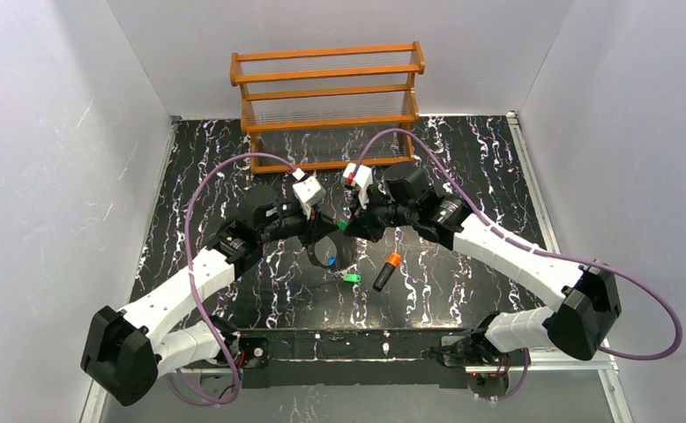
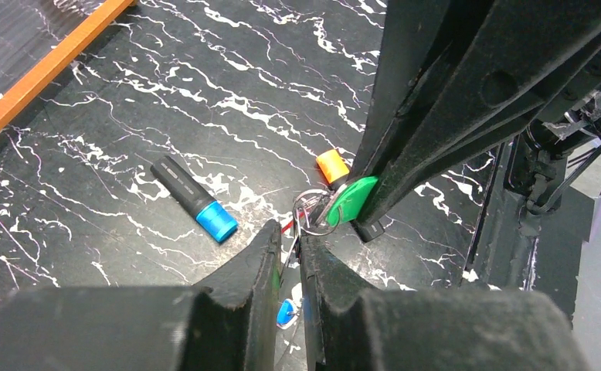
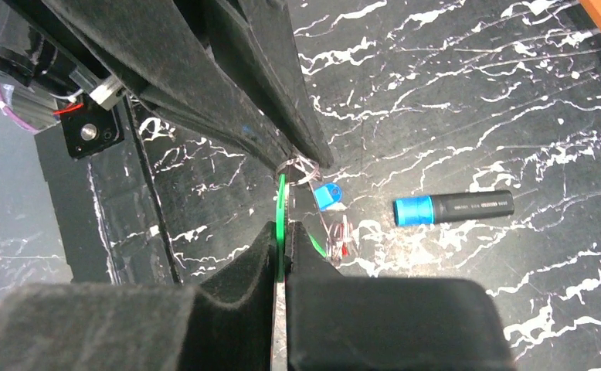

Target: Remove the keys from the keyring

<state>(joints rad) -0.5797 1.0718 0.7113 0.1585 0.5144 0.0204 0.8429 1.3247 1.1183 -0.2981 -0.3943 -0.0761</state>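
My left gripper (image 1: pixel 320 231) (image 2: pixel 288 232) is shut on the keyring (image 2: pixel 296 236), which shows edge-on as a thin pale strip between its fingers. A small wire loop (image 2: pixel 313 210) joins it to a green key (image 2: pixel 353 201). My right gripper (image 1: pixel 350 226) (image 3: pixel 282 228) is shut on that green key (image 3: pixel 280 201), seen edge-on. The two grippers meet tip to tip above the table's middle. The blue key (image 2: pixel 286 313) (image 3: pixel 328 195) hangs below the ring. A second green key (image 1: pixel 350 278) hangs there too.
A black marker with an orange cap (image 1: pixel 385 271) lies right of the hanging green key. A black marker with a blue cap (image 2: pixel 195 201) (image 3: pixel 452 207) lies under the grippers. An orange wooden rack (image 1: pixel 326 97) stands at the back.
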